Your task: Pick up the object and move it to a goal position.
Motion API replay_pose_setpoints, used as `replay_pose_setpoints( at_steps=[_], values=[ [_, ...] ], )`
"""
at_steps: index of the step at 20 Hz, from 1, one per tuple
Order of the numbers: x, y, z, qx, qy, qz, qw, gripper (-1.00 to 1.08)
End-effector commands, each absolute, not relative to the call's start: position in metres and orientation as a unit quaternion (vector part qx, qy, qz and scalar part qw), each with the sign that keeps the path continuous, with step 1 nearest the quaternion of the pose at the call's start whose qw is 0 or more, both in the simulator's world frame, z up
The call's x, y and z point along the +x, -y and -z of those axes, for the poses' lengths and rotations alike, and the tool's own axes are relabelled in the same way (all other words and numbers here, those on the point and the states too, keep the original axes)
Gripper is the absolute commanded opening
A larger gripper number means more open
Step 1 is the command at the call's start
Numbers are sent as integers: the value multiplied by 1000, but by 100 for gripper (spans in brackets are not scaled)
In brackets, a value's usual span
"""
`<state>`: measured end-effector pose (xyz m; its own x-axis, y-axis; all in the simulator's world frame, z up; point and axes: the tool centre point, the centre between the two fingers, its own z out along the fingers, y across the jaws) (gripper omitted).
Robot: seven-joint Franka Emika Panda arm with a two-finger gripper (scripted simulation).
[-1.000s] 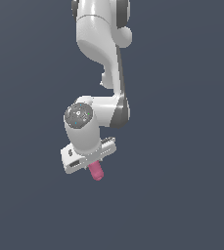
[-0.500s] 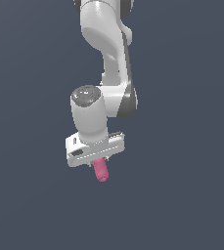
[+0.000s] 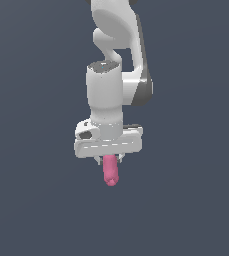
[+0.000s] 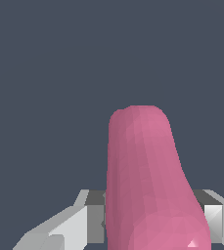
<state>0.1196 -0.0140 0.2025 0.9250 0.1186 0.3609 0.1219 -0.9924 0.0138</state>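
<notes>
Arm: swung toward the exterior view's right, wrist now near vertical rather than tilted. Pincer [image 3: 109, 161]: turned to level, carried rightward and slightly higher in frame. Object [image 3: 110, 171]: moved with it, now hanging nearly straight down.

A bare simulated scene, not a real room: flat, uniform dark grey-blue fills every part of both frames, and the white Panda arm [image 3: 117, 75] shows smooth, faceted rendered surfaces.
</notes>
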Motion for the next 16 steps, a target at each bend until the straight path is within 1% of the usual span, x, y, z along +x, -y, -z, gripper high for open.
replay_pose_setpoints(
  at_steps=[1,16],
  values=[
    [121,6,-218,-978,35,207,6,-100],
    [125,-24,-289,-947,-84,310,9,-100]
  ],
)
